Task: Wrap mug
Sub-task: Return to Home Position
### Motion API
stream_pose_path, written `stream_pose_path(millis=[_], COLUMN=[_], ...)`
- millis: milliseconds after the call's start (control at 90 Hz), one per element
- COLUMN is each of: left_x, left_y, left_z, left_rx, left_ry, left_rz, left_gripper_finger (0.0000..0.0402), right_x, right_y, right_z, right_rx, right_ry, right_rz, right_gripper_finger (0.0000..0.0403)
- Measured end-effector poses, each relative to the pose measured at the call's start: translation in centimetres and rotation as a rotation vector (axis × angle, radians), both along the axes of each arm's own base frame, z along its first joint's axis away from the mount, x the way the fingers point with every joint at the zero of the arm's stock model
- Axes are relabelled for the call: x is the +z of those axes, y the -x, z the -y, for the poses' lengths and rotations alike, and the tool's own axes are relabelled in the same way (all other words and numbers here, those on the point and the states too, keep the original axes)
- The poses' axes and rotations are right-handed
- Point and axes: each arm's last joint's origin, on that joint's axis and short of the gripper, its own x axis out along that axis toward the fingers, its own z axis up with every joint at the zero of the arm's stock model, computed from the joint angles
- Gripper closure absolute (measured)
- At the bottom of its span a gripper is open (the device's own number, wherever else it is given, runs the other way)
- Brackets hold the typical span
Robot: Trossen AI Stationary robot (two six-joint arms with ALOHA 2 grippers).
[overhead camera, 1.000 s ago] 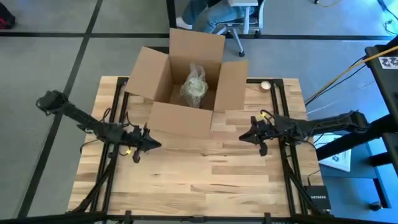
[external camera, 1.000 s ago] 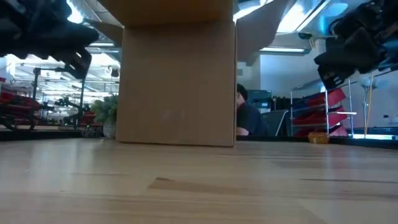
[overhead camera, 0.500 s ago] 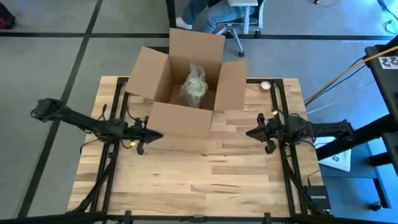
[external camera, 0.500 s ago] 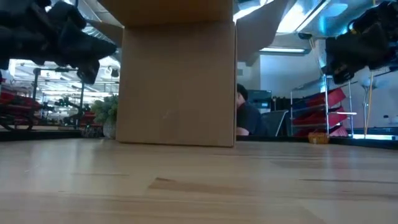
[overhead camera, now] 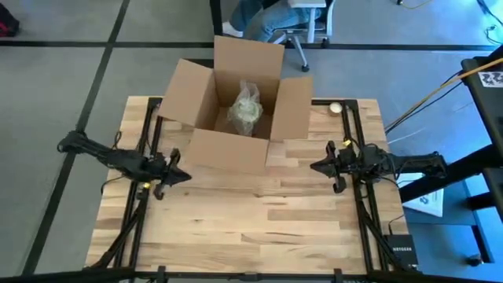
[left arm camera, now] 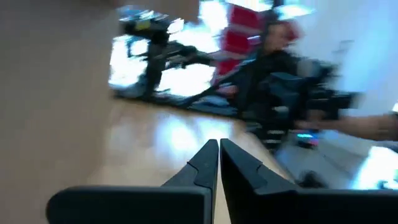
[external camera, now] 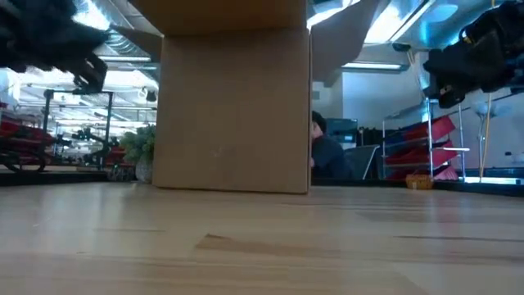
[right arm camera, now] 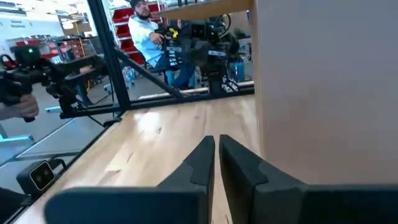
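The mug (overhead camera: 247,108), enclosed in bubble wrap (overhead camera: 236,119), lies inside the open box (overhead camera: 228,151) at upper centre of the high view. The left gripper (overhead camera: 181,175) hangs at centre left and the right gripper (overhead camera: 316,167) at centre right, both above the surface (overhead camera: 259,224), jaws pressed together and empty.

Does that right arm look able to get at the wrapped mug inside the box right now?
Probably, but only from above. The box has a side wall standing between the right end effector and the mug, while its top is open.
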Motion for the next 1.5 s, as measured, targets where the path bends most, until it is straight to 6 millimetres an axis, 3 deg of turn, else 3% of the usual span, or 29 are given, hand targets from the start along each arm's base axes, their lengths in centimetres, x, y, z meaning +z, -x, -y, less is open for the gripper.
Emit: stream_pose_path(millis=[500,1500], left_x=[-0.5,-0.6], left_y=[-0.2,-0.3], left_z=[-2.6,-3.1], left_rx=[0.231,0.252], left_ry=[-0.036,0.024], left_rz=[-0.036,-0.051], left_gripper_finger=[0.0402,0.0402], right_x=[0.2,0.1], right_y=[0.1,0.1], right_z=[0.0,0.1], right_rx=[0.006,-0.020], right_ry=[0.050,0.053], right_rz=[0.026,0.022], right_gripper_finger=[0.0393,0.0393])
